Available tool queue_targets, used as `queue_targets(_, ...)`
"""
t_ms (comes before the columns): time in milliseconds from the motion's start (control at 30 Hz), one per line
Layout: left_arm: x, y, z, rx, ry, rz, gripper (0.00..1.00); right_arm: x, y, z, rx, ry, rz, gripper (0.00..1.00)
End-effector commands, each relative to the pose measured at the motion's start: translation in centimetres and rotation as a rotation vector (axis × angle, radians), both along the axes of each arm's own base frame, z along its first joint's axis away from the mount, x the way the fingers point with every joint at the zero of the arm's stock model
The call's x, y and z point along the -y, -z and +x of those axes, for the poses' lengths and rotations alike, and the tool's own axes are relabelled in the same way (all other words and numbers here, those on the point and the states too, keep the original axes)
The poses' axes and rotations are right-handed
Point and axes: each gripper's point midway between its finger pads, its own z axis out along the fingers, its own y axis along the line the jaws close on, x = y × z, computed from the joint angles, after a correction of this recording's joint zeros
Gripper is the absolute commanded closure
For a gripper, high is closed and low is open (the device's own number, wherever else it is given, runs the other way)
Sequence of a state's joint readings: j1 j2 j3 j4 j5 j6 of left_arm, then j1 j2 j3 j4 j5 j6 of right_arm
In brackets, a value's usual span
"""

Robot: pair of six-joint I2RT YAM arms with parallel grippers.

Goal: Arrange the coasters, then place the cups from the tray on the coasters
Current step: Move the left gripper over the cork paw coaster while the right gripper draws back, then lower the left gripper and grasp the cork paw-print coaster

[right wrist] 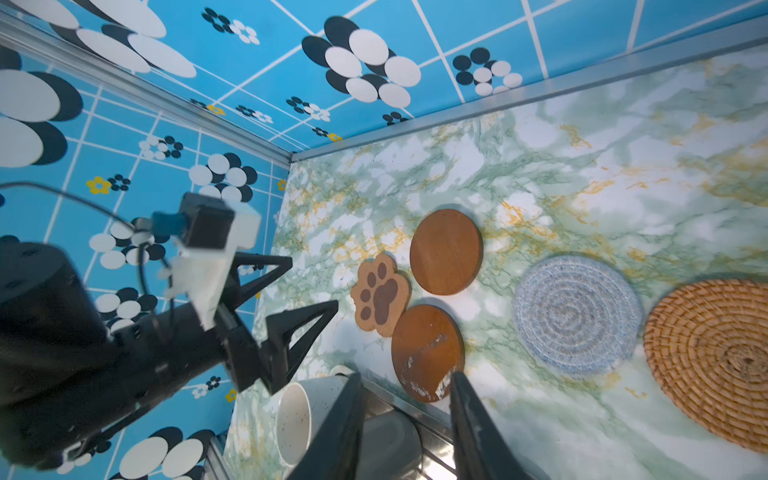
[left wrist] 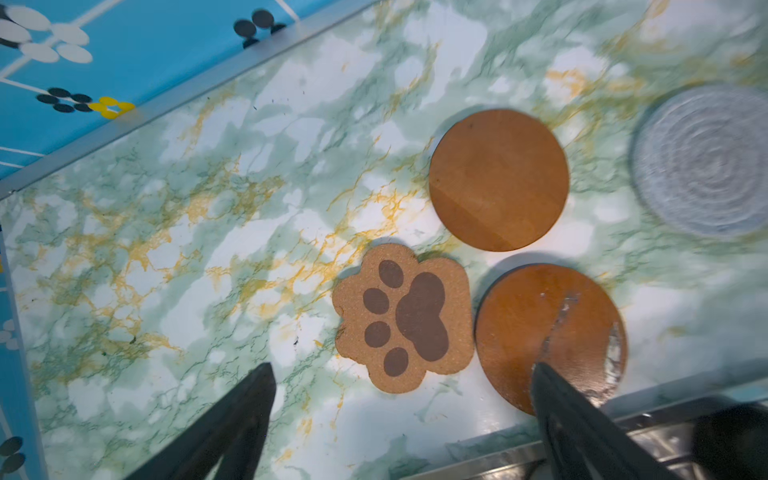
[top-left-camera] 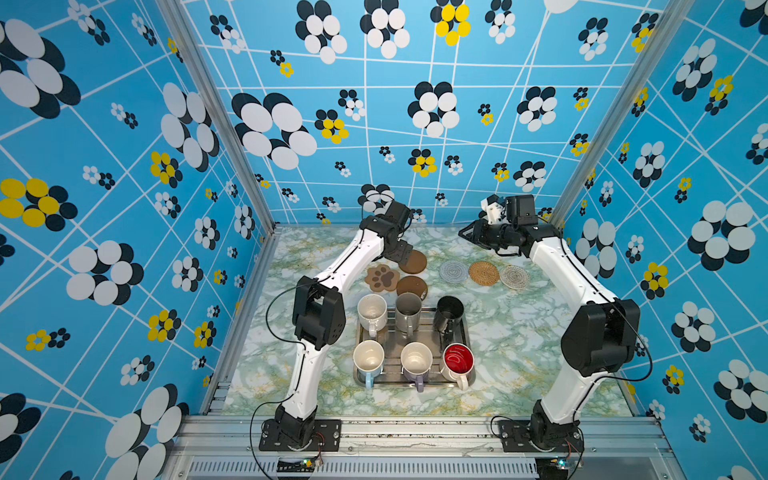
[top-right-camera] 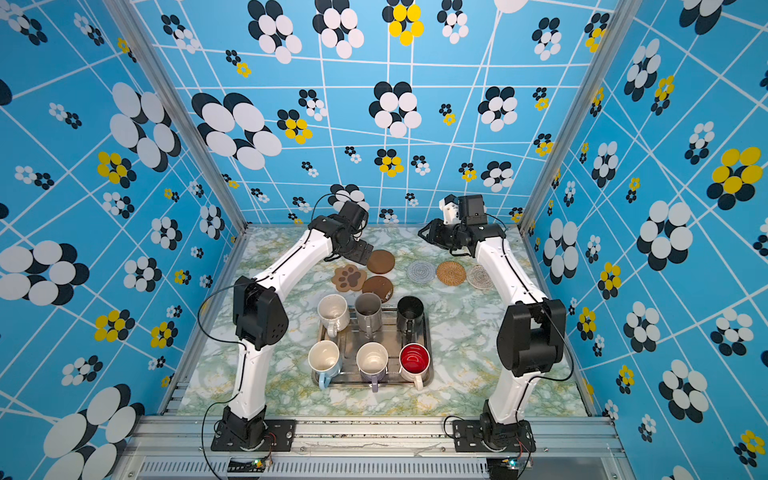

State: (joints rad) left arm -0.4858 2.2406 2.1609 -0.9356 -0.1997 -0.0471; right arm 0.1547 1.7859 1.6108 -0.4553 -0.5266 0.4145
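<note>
Six cups stand upright in the tray [top-left-camera: 428, 330] in two rows of three, every handle pointing to about 6 o'clock. The tray's long axis runs 9 to 3.

- **Far row:** cream cup [top-left-camera: 371, 309], grey cup [top-left-camera: 408, 307], black cup [top-left-camera: 450, 309].
- **Near row:** blue cup [top-left-camera: 368, 358], lilac cup [top-left-camera: 415, 359], red-lined cup [top-left-camera: 458, 360].

At the tray's 12 o'clock the coasters lie flat in a loose 9-to-3 line:

- the paw coaster [top-left-camera: 382, 277], toes toward about 10 o'clock
- the far brown disc [top-left-camera: 415, 264]
- the near brown disc [top-left-camera: 409, 286], just beside the tray's rim
- the blue-grey mat [top-left-camera: 453, 271]
- the rattan mat [top-left-camera: 483, 273]
- the pale mat [top-left-camera: 514, 276]

The left gripper [left wrist: 401, 365] hovers over the paw coaster and discs, jaws spread wide and empty. The right gripper [right wrist: 406, 376], at the tray's 1 o'clock and pointing toward 9, has its jaws parted and holds nothing.

The table [top-left-camera: 519, 353] is green-white marble with yellow veins. The walls [top-left-camera: 374, 124] are blue with flowers.
</note>
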Motion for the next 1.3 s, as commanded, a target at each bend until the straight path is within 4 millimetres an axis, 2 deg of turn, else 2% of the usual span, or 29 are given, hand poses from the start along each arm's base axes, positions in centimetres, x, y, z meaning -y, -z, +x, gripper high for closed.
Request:
queue_targets(0,-2.2,1.0,0.0,-0.050,-0.004,0.073,0.03,-0.2,0.8,-1.1,-0.009,0.008,0.024,0.61)
queue_targets(267,-1.7,5.8,0.4,-0.148,-0.001,0.019,0.03,-0.1,3.0,-3.0,-0.069,0.038,0.039,0.58)
queue_targets(500,-1.3,8.7,0.3,-0.204,-0.001,-0.003,0.04,-0.5,2.9,-3.6,-0.070,0.041,0.034,0.58)
queue_targets(567,-1.2,9.4,0.3,-0.218,-0.001,-0.010,0.07,-0.6,2.9,-3.5,-0.073,0.037,0.033,0.57)
queue_targets(667,-1.0,10.1,0.3,-0.234,-0.006,-0.029,0.12,-0.9,3.0,-3.4,-0.079,0.034,0.031,0.58)
queue_targets(1033,-0.4,11.6,-0.3,-0.278,-0.003,-0.071,0.12,-1.3,3.8,-3.7,-0.102,0.027,0.021,0.58)
queue_targets(1267,-1.1,12.4,-0.2,-0.280,-0.011,-0.028,0.11,-1.3,4.3,-3.7,-0.111,0.028,0.017,0.58)
